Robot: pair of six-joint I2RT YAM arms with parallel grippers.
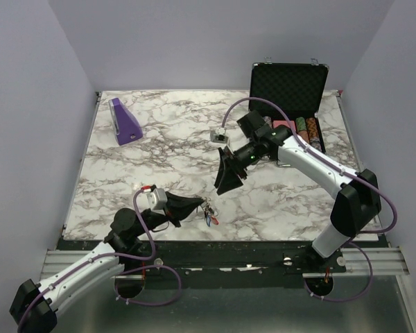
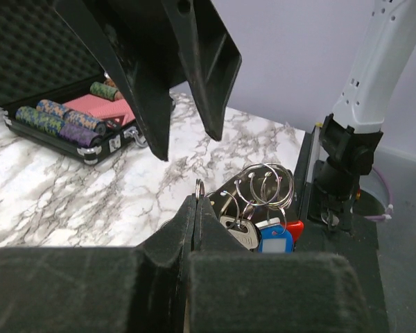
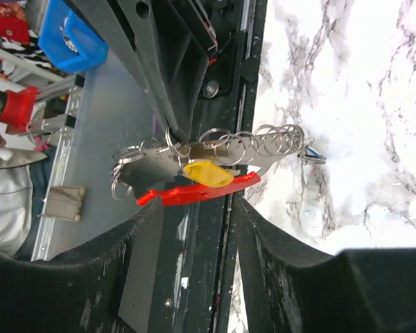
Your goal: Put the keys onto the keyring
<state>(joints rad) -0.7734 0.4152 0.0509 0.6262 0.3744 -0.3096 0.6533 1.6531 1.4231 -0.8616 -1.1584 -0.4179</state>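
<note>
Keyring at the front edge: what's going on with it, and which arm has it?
The left gripper is shut on the keyring, pinching one of its metal rings at the near edge of the table. A yellow-headed key and the red crescent show among the rings. The right gripper hovers just behind and above the bunch, fingers apart, holding nothing. The chip case sits open at the back right.
</note>
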